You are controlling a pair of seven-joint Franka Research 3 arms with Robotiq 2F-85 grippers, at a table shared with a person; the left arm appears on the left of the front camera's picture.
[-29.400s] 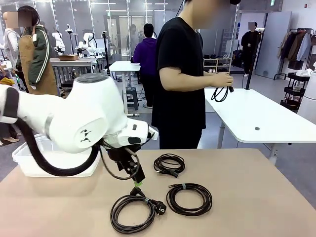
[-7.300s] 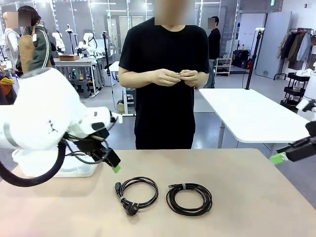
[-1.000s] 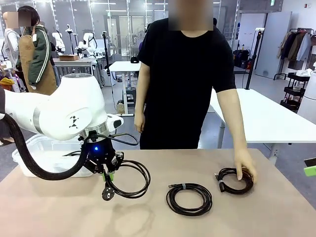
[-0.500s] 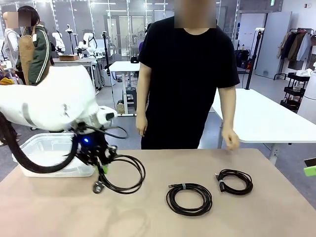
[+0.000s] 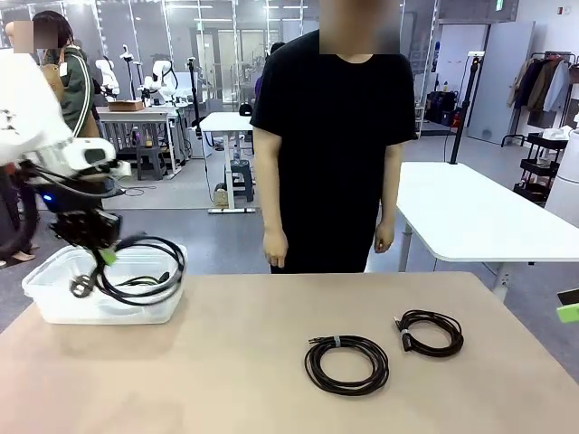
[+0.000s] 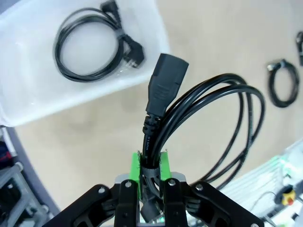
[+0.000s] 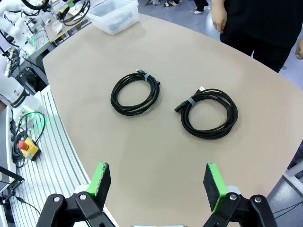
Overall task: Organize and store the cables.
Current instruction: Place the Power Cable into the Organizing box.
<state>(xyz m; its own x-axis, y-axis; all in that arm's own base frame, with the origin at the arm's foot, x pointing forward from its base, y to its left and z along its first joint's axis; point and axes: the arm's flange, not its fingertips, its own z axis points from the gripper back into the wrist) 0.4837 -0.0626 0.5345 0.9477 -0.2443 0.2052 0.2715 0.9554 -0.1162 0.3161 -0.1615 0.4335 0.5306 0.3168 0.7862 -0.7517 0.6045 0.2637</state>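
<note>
Front view: where do the cables sit?

— Your held coil (image 5: 181, 267) hangs over the white bin (image 5: 54, 303) at the table's (image 5: 226, 389) ten o'clock. Your left gripper (image 5: 107, 256) is clamped on it just below its plug. Another coil (image 6: 128, 49) lies inside the bin.

And the others?

— A banded coil (image 5: 336, 343) lies near the table's middle, with a fourth coil (image 5: 404, 340) at its two o'clock, apart from it. Your right gripper (image 7: 158, 182) stands wide, holding nothing. A person (image 5: 335, 136) stands at twelve o'clock.
</note>
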